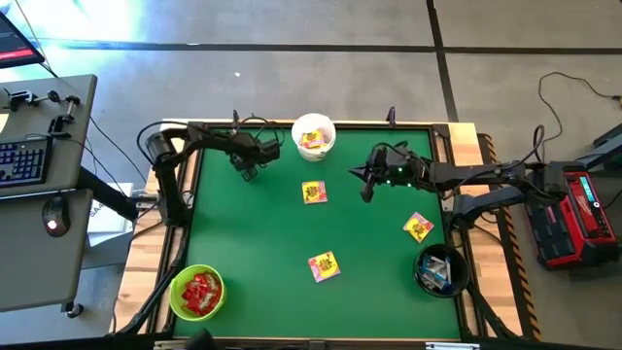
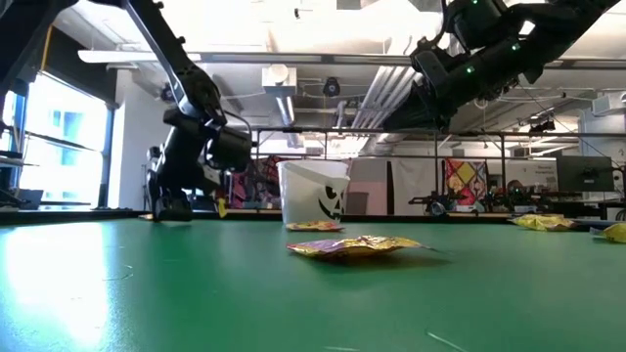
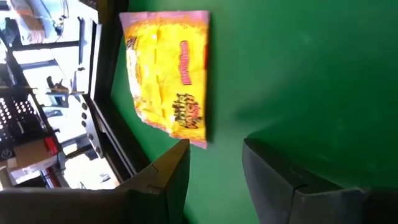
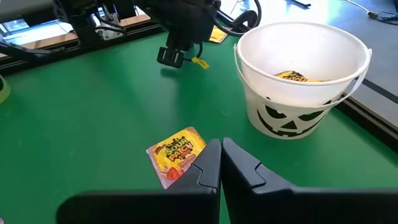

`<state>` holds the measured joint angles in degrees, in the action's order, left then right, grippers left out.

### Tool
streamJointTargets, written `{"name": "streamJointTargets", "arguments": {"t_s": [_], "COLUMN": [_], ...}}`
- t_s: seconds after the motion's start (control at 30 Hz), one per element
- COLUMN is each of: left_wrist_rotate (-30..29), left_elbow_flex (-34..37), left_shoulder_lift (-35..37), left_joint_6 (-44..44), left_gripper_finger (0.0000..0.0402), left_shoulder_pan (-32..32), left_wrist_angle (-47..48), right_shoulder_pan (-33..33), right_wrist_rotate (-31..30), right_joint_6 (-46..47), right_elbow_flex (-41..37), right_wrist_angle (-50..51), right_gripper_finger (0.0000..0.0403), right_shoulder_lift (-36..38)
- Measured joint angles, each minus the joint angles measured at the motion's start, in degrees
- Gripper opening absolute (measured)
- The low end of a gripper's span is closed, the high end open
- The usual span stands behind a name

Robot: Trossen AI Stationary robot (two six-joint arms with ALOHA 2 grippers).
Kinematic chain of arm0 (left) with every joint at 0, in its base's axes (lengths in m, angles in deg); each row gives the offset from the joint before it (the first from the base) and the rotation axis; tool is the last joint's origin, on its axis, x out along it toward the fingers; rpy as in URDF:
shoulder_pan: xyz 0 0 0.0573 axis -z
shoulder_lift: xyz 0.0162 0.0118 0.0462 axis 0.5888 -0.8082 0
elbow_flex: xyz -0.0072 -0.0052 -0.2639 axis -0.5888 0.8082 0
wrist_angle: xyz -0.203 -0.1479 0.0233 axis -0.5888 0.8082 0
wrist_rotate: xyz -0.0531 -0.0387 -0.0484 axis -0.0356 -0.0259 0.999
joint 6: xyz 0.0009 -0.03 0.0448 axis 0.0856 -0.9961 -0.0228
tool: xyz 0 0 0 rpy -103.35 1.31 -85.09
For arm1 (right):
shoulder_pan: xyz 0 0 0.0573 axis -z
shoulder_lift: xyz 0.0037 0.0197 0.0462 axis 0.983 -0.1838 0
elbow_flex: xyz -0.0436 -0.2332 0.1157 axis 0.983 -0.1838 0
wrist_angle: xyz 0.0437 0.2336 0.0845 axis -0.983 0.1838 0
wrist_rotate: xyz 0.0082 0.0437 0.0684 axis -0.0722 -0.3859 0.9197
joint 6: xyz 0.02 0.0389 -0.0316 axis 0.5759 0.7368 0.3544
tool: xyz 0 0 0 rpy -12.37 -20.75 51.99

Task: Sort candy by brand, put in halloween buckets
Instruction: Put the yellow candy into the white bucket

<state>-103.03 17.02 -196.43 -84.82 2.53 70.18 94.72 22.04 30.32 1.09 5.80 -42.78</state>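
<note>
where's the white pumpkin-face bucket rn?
High view: the white plastic jack-o'-lantern bucket sits at the far middle edge of the green table, between both arms, nearest a yellow candy packet.

Green table (image 1: 253, 253): white bucket (image 1: 313, 135), lime bucket (image 1: 196, 293), black bucket (image 1: 442, 269), loose yellow packets (image 1: 324, 265).

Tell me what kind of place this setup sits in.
Probably a robotics lab or workshop: exposed ceiling ducts and open floor behind the green table, a desk with a keyboard beside it, and red equipment cabled on the concrete floor.
</note>
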Motion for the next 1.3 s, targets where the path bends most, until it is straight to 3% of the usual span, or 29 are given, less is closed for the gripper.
{"name": "streamJointTargets", "arguments": {"t_s": [0.47,0.8,1.3], "left_wrist_rotate": [0.09,0.24,2.35], "left_elbow_flex": [0.11,0.18,0.17], "left_shoulder_lift": [-0.05,-0.07,-0.29], "left_joint_6": [3.77,11.42,18.97], "left_gripper_finger": [0.014,0.0135,0.0004], "left_shoulder_pan": [-6.09,-7.17,-9.17], "left_wrist_angle": [-3.38,-5.83,-5.92], "right_shoulder_pan": [0.0,0.0,0.0], "right_wrist_rotate": [0.0,0.0,0.46], "right_joint_6": [0.15,0.17,0.59], "right_elbow_flex": [0.0,0.0,0.0], "right_wrist_angle": [-0.07,-0.13,-0.47], "right_gripper_finger": [0.0,0.0,0.0], "right_shoulder_lift": [-0.01,-0.06,-0.06]}}
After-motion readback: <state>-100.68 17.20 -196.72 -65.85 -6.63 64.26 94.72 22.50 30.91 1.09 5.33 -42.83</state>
